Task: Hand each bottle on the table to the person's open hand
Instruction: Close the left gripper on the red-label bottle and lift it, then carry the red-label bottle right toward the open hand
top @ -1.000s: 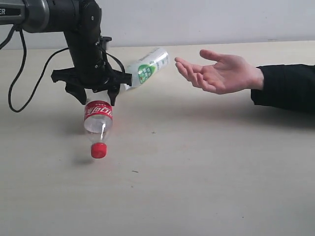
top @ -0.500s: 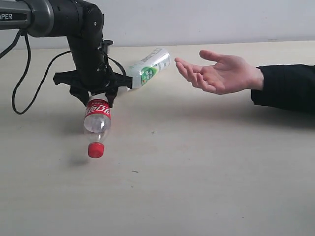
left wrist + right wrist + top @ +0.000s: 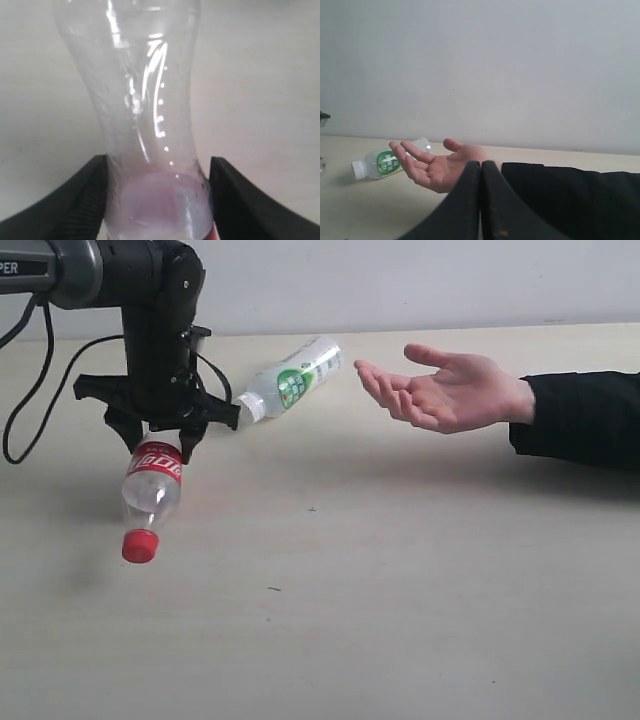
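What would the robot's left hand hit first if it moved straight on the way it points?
The left hand points roughly down, so the table.

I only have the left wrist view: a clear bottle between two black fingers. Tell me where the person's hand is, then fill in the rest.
Observer: The open hand is held palm up on the right of the exterior view, well away from the left gripper.
Operator: Describe how my bottle is held.
Observer: The red-labelled bottle is gripped near its base with its red cap pointing to the front, and it appears clear of the table.
Operator: List any other bottles.
Observer: One white-capped bottle with a green label lies on its side on the table, between the left gripper and the open hand.
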